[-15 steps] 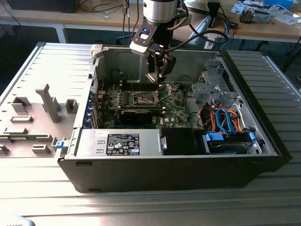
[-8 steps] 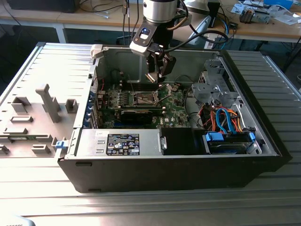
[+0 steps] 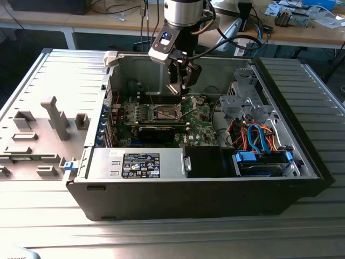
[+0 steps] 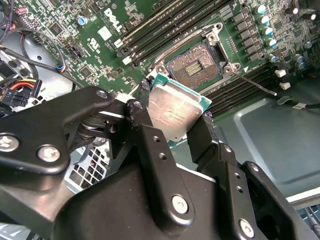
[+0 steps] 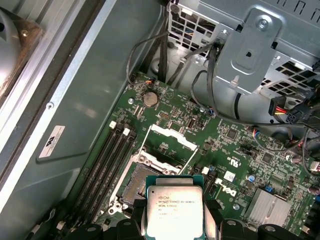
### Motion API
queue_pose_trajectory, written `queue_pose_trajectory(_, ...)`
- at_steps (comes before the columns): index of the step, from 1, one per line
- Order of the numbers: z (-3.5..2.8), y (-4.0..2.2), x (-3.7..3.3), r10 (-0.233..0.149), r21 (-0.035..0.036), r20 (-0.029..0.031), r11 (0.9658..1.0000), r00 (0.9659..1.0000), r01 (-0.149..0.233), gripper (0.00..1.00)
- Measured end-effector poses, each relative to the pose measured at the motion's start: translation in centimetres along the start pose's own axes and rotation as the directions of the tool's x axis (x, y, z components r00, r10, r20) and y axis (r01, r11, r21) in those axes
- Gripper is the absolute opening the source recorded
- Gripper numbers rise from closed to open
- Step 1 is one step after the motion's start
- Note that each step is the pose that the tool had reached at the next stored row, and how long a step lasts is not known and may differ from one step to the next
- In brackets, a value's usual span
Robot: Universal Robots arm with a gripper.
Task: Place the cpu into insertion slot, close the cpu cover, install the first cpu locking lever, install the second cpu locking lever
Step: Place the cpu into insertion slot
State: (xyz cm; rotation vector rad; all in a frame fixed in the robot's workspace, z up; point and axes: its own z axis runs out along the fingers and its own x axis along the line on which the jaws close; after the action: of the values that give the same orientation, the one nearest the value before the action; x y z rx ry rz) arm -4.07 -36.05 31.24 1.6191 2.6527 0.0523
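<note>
Exterior view: black two-fingered gripper (image 3: 180,89) inside the open dark metal computer case (image 3: 215,197), over the green motherboard (image 3: 200,116) near its square silver-rimmed insertion slot (image 3: 164,112). Second wrist view: fingers (image 4: 200,137) clamped on opposite edges of the flat square silvery-beige cpu (image 4: 175,112), near the insertion slot (image 4: 197,67), not seated in it. First wrist view: cpu (image 5: 174,210) beside the insertion slot (image 5: 134,182); thin silver cpu cover (image 5: 172,134) stands open.

arm (image 3: 183,11): silver wrist ring, black cables (image 3: 229,42) | gripper (image 4: 175,107): matte black linked fingers (image 4: 150,145), silver screw heads (image 4: 180,204) | grey camera box (image 3: 163,46) at wrist
</note>
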Motion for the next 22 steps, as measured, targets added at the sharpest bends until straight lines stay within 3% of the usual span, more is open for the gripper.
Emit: queue_pose_trajectory(22,0.26,-0.01,0.00,0.025,0.0003,0.0011,0.9997,0.9997,-0.025,0.54)
